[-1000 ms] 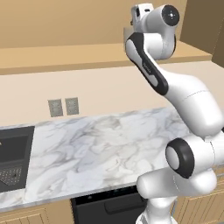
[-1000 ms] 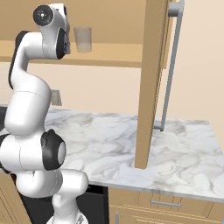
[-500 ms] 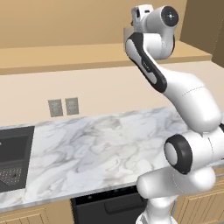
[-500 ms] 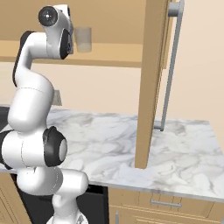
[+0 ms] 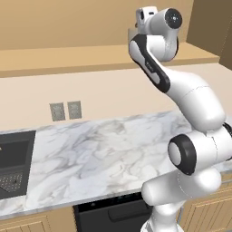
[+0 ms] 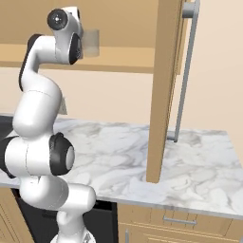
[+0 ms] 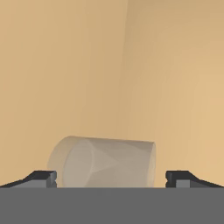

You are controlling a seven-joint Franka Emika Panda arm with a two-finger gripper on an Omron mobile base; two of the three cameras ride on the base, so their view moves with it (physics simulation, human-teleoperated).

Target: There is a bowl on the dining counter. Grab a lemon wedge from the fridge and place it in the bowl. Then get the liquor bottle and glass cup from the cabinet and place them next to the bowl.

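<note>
Your jaws stand wide open, one dark fingertip (image 7: 41, 177) on each side of the small clear, faintly grey glass cup (image 7: 103, 162), with neither tip visibly touching it. Compared with a second ago, the hand has crept nearer the cup, and the arm's elbow has pushed further towards the light tan wooden wall cabinet (image 6: 167, 85). The cup itself has not shifted: in the right base view it stands upright on the plain wooden shelf (image 6: 123, 60) inside that cabinet, just beyond the hand. It looks straight-sided, slightly tapered, translucent. Below the cabinet lies the white-grey veined marble bench (image 5: 95, 154).
</note>
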